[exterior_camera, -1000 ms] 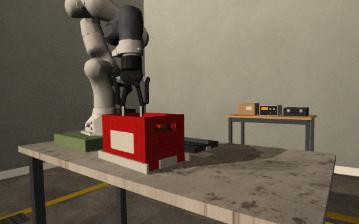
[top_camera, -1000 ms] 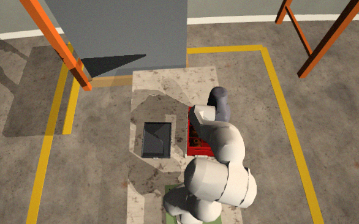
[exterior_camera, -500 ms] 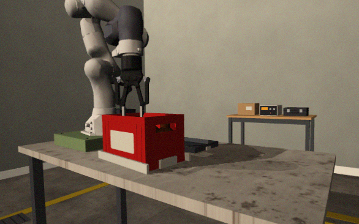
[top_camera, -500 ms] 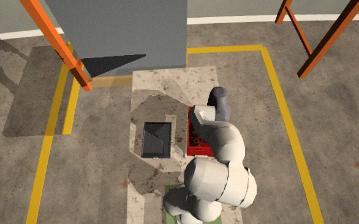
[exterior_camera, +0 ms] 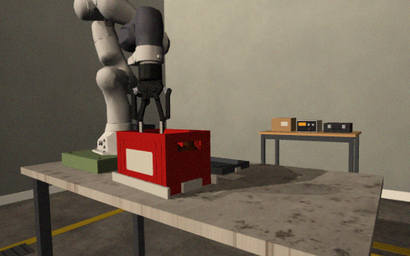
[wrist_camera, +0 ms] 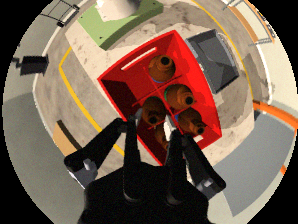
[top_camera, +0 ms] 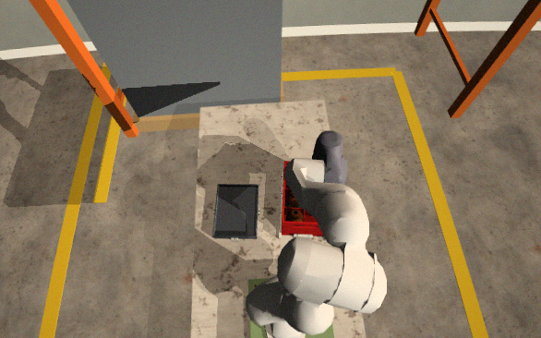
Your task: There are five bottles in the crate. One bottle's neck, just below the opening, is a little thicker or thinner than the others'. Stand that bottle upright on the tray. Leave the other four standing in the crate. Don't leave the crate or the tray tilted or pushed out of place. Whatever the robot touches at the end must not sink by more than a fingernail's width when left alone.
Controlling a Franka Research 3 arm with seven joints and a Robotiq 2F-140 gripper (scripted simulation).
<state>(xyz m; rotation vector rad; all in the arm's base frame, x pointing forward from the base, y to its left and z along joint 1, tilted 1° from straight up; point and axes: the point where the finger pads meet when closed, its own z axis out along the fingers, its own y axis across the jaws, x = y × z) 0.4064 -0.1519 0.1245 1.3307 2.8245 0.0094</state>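
A worn, stained wooden worktable [exterior_camera: 292,196] carries the whole job. On it the white seven-joint arm [exterior_camera: 112,87] stands on its green base plate [exterior_camera: 72,159] and reaches straight down over the red plastic crate [exterior_camera: 163,157], which sits square between pale wooden stop blocks [exterior_camera: 142,185]. The flat dark-grey tray [top_camera: 235,211] waits just beside the crate, nothing on it. The black two-finger gripper [exterior_camera: 150,130] has its tips at the crate's rim, jaws part-way apart and grasping nothing. In the wrist view they bracket the neck of one brown bottle [wrist_camera: 152,111], while the other brown bottles [wrist_camera: 174,96] stand in their cells. Which neck is the odd one cannot be told from here. The step in hand looks like a descent onto that neck: best done plumb and centred, fingers kept off neighbouring necks and the crate wall, closing below the lip so the crate stays unmoved.
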